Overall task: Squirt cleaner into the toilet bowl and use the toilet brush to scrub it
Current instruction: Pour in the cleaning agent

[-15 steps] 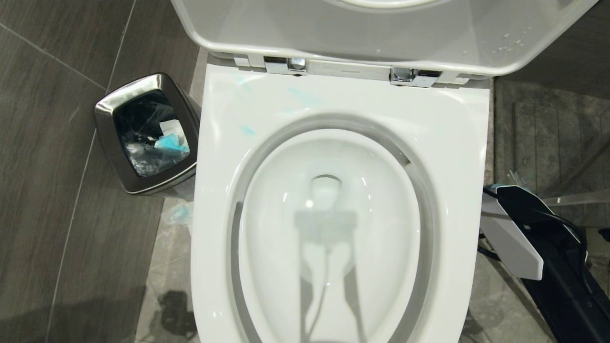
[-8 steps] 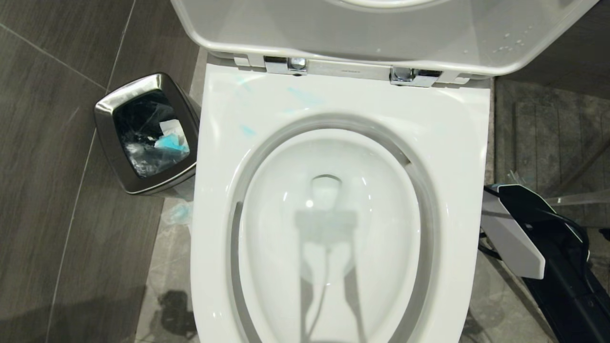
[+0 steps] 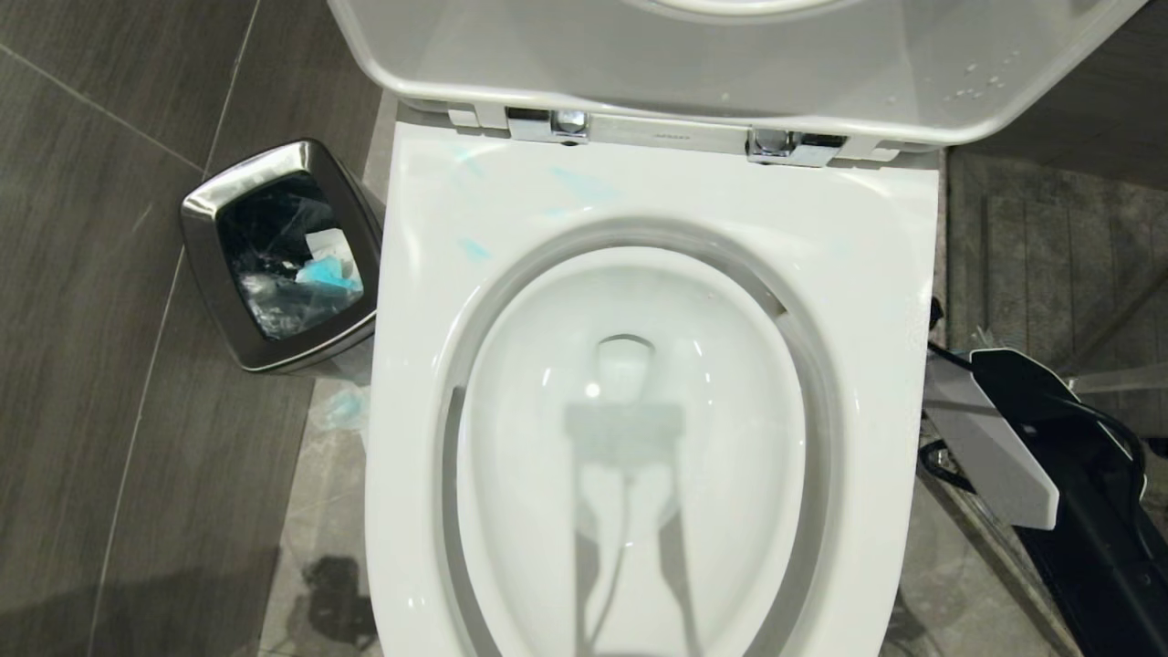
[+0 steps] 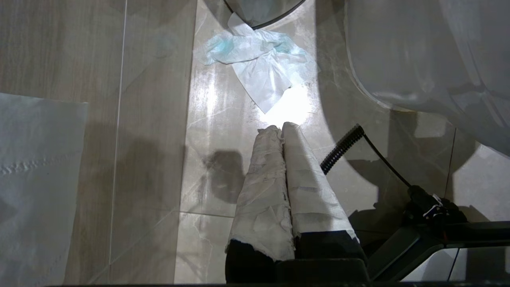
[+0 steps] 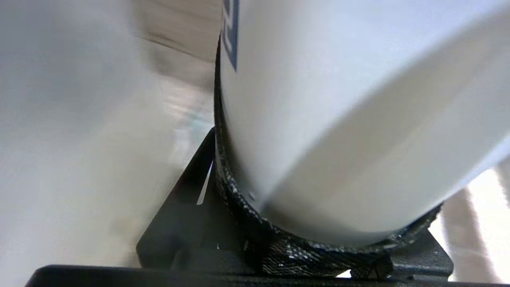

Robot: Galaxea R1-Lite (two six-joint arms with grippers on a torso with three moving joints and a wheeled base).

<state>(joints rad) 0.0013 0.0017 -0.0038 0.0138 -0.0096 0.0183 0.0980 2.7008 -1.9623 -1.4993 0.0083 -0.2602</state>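
Note:
The toilet bowl [image 3: 876, 274] fills the head view, white, with its lid raised and clear water in the basin. Pale blue smears of cleaner [image 3: 584, 187] lie on the back of the rim. My right arm [image 3: 995, 456] hangs low beside the bowl's right side. In the right wrist view my right gripper [image 5: 314, 239] is shut on a white round-bodied container [image 5: 318, 119] with a blue label patch; its tip is hidden. My left gripper [image 4: 281, 128] is shut and empty, its white-wrapped fingers pointing forward and slightly down. The toilet brush is out of view.
A steel waste bin [image 3: 205, 214] with a black liner stands on the floor left of the bowl. A crumpled blue-stained tissue [image 4: 259, 56] lies on the tiles between bin and toilet base. The toilet's base [image 4: 418, 59] curves close by the left gripper.
My right arm has edged slightly toward the right edge of the head view. The bowl, the bin and the left gripper have kept still.

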